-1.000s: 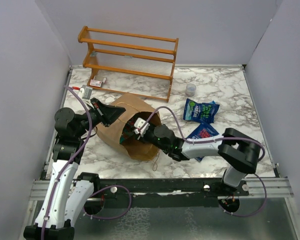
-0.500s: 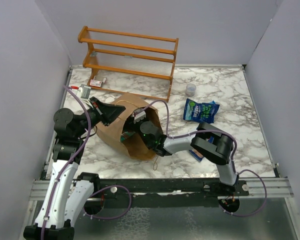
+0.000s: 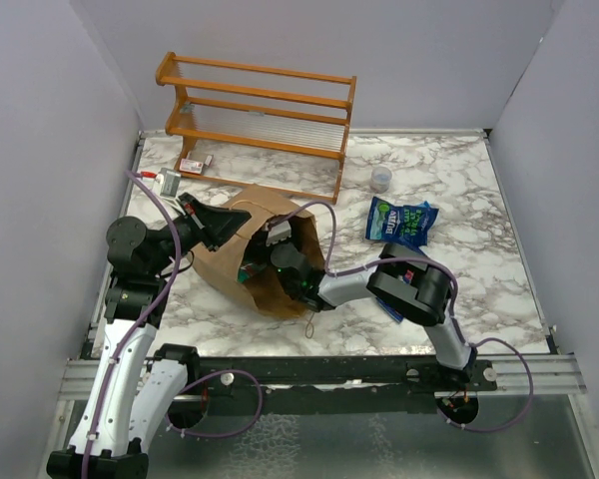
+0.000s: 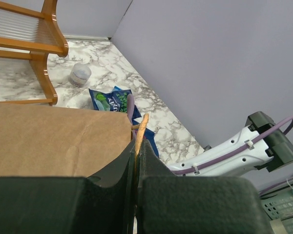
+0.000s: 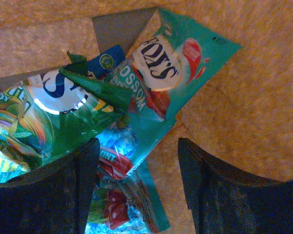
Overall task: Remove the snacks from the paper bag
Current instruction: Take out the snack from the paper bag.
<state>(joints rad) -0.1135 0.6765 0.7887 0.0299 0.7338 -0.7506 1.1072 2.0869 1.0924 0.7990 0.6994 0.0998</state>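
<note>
The brown paper bag (image 3: pixel 230 261) lies on its side, mouth toward the right arm. My left gripper (image 3: pixel 220 228) is shut on the bag's paper handle; in the left wrist view the twisted handle sticks up between the closed jaws (image 4: pixel 138 144) beside the bag's wall (image 4: pixel 53 141). My right gripper (image 3: pixel 280 255) is inside the bag's mouth, open (image 5: pixel 136 146). In front of it lies a heap of snacks: a teal packet (image 5: pixel 176 63), a green one (image 5: pixel 83 114), a blue-and-white one (image 5: pixel 58 87). The teal packet's lower edge lies between the fingers, not gripped. A blue-green pouch (image 3: pixel 400 221) lies outside on the table.
A wooden rack (image 3: pixel 260 110) stands at the back, with a small red-and-white packet (image 3: pixel 193 165) at its left foot. A clear cup (image 3: pixel 380 179) sits right of the rack. Grey walls close in both sides. My right arm's elbow (image 3: pixel 417 289) stands right of the bag.
My right gripper has pushed deeper into the bag's mouth and its jaws have widened. The right elbow moved left. The left gripper has held still on the handle.
</note>
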